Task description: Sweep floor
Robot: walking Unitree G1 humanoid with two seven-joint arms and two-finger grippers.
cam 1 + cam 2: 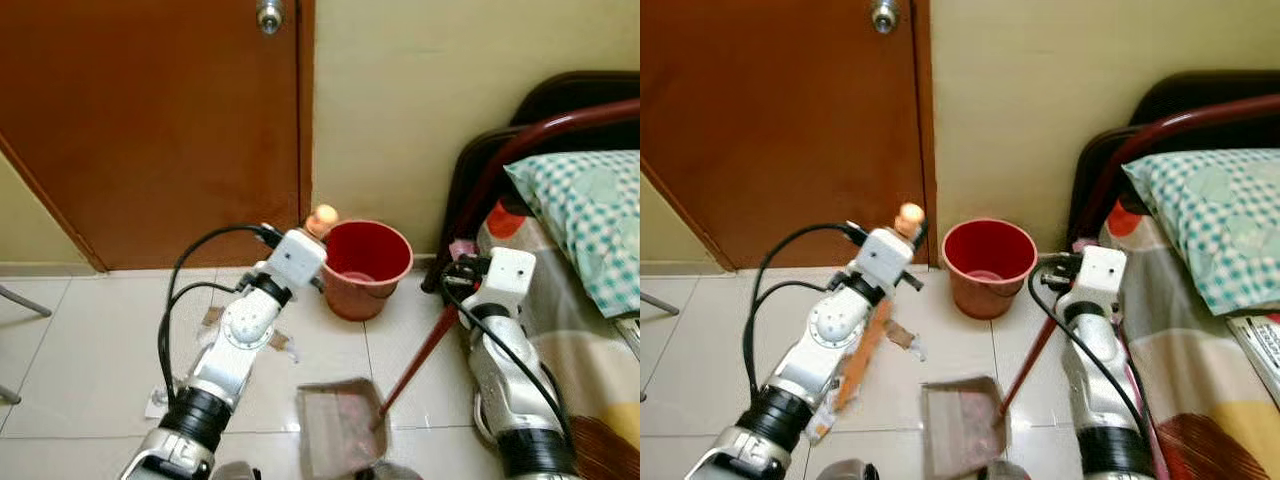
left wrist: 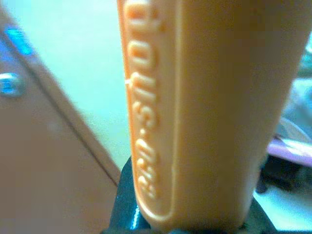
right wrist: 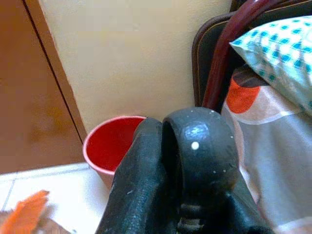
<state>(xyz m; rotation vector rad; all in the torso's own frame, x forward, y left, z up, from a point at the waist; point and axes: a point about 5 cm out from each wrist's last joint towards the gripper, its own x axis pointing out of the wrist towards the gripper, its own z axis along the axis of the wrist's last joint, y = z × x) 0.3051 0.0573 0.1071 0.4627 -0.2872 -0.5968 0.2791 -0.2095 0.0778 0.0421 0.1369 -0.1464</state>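
1. Left gripper [image 1: 902, 232] is clenched around the orange plastic broom handle [image 2: 204, 112].
2. Right gripper [image 1: 462, 270] is clenched around the dark red dustpan pole [image 1: 425, 350].
3. Grey dustpan [image 1: 960, 425] lies on open white tile floor [image 1: 80, 360], with the red plastic bucket [image 1: 366, 268] against the wall.

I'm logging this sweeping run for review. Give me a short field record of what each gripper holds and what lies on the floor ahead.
left gripper: shut on orange brush handle, handle top poking above it
right gripper: shut on dark red dustpan handle
dustpan: on the tiled floor between the arms
red bucket: upright by the wall, right of the brown door
debris: paper scraps on the tiles near the left arm
bed: at right, checked pillow on it
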